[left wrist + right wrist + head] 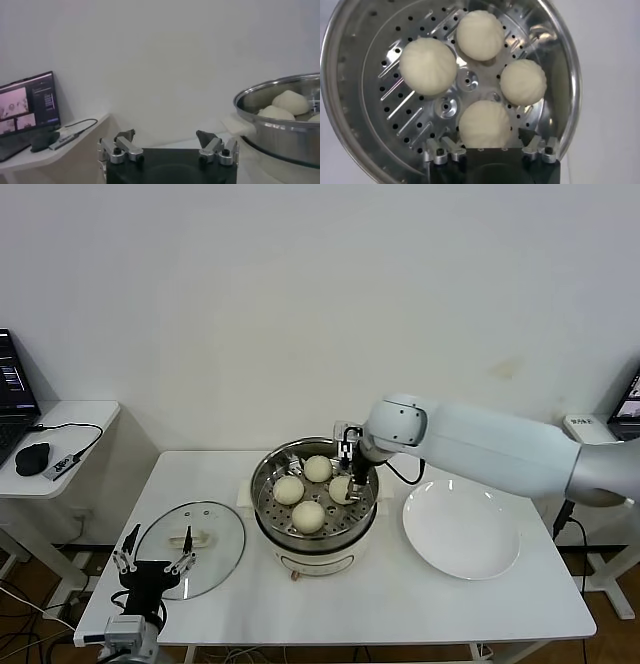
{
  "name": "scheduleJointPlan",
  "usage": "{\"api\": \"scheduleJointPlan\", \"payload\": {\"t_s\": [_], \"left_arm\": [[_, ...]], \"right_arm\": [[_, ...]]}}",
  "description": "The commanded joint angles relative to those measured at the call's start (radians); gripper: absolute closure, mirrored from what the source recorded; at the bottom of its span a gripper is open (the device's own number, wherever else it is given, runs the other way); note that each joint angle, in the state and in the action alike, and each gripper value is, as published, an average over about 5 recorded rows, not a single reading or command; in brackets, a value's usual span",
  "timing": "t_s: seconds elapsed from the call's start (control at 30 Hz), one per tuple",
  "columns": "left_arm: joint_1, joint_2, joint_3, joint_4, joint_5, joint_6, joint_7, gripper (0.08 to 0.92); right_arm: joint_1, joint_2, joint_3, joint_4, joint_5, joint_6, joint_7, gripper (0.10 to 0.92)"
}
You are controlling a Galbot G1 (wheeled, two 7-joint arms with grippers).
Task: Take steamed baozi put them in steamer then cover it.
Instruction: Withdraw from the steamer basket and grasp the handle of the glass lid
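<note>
The steamer [316, 484] has a shiny steel basket, mirror-bright on its wall and punched with holes across the floor, over a glossy cream plastic base. The steamed baozi [428, 66] look matt and smooth, faintly pleated. The lid [190, 547] is clear glass with a metal rim. The plate [462, 532] is glossy white. The counter [400, 604] is smooth, matt white. The right end effector [491, 147] shows black plastic with silvery metal fittings, under a smooth white arm shell.

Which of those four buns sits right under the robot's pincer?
The pale cream bun on the steamer's right side, directly beneath the open right pincer; the others lie clear.
</note>
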Motion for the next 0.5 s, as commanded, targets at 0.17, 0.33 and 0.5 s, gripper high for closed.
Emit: {"api": "scheduleJointPlan", "payload": {"t_s": [0.17,0.33,0.5], "left_arm": [[0.003,0.0,-0.003,0.003,0.0,-0.007,0.0,0.177],[0.007,-0.007,-0.001,0.007,0.002,-0.022,-0.003,0.177],[0.013,-0.01,0.001,0.015,0.008,-0.032,-0.007,0.177]], "right_arm": [[-0.165,-0.225,0.232,0.254,0.204,0.134,0.484,0.203],[-0.442,-0.305,0.48,0.297,0.154,0.302,0.62,0.203],[-0.803,-0.332,0.856,0.304,0.018,0.46,0.665,0.203]]}}
